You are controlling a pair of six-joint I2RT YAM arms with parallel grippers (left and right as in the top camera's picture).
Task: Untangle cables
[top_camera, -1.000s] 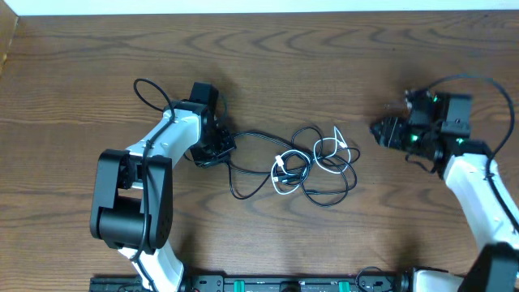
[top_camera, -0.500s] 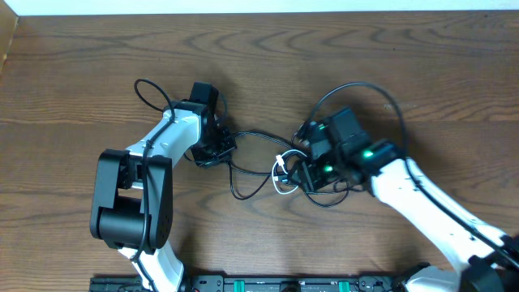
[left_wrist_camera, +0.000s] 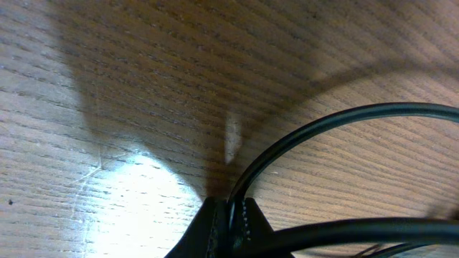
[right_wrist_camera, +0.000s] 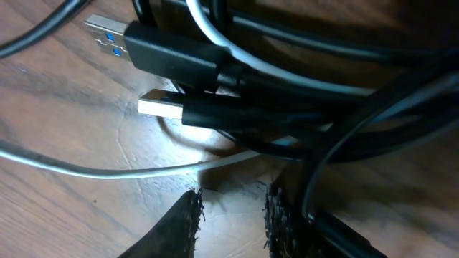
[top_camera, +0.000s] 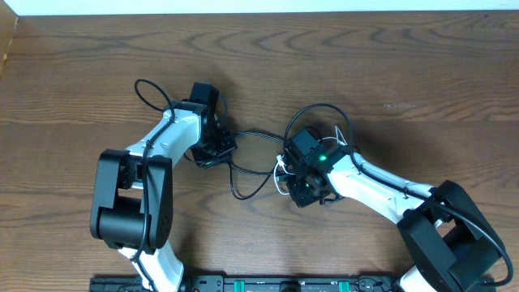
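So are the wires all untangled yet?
Not yet. Done: nothing you can see; the black cable and the white cable lie tangled together. In hand: the left end effector is pinching the black cable, and the right end effector sits low over the tangle with its fingers apart. Left: grab a strand, pull the two cables apart and lay them separately.

Long black cable [top_camera: 258, 135] looped, tangled w/ shorter white cable [right_wrist_camera: 107, 173] mid table [top_camera: 405, 65]; USB plugs [right_wrist_camera: 154, 106] adjacent, flat.
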